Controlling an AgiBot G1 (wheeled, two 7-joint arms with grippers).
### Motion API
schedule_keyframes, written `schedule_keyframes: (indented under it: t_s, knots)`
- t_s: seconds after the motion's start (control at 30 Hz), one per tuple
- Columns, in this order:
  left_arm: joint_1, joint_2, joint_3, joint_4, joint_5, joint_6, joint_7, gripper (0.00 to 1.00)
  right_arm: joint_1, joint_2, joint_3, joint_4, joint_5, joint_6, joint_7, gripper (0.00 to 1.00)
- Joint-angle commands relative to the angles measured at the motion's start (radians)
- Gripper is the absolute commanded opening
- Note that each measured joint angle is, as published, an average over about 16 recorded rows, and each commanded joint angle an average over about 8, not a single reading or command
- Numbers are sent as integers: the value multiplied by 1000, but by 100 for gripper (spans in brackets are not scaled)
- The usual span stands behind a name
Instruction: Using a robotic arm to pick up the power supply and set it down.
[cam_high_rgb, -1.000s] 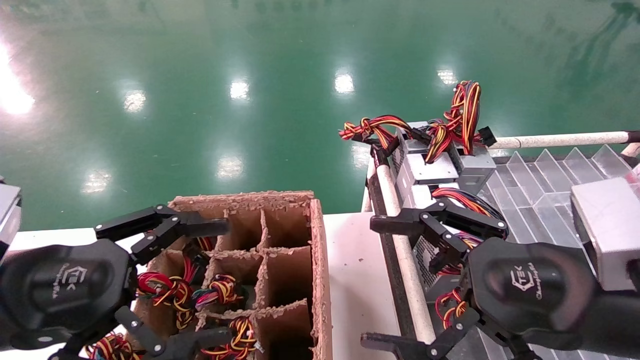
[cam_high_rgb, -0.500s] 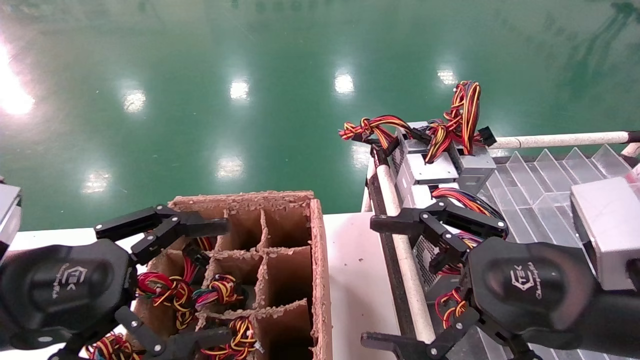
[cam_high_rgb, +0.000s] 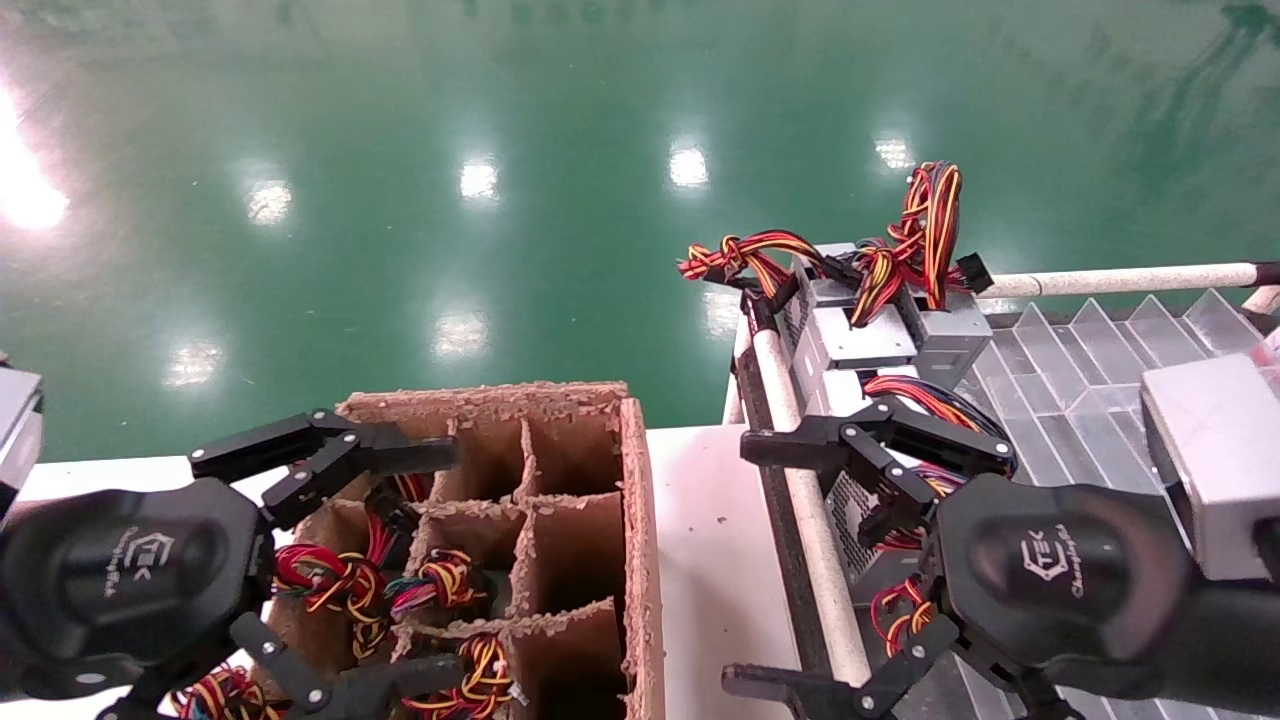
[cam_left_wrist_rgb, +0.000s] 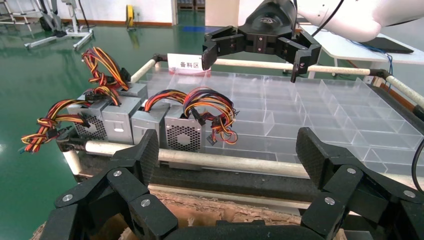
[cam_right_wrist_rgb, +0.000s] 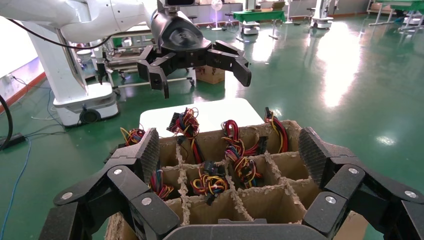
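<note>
Left claw (cam_high_rgb: 405, 570) is hanging wide open, holding nothing, over the cardboard divider box (cam_high_rgb: 640, 560) on the white surface (cam_high_rgb: 715, 560). Right claw (cam_high_rgb: 770, 565) is gaping empty over the clear tray (cam_high_rgb: 1080, 360) edge. Farther back, the power supplies are sitting in the tray's corner row.

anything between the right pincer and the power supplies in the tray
Nothing visible. The right pincer hangs open right above the near end of the row of power supplies, over the wire loops of the nearest unit. Those loose wires, a power supply and the tray's pale rail lie under its fingers. The left pincer is open over the cardboard box.
</note>
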Motion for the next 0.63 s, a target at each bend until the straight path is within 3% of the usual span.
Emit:
schedule_keyframes:
  t_s: [0.03,0.63]
  knots:
    - [0,0,0,0,0,0,0,100,0,0,0,0,0,0,0,100]
    - [0,0,0,0,0,0,0,100,0,0,0,0,0,0,0,100]
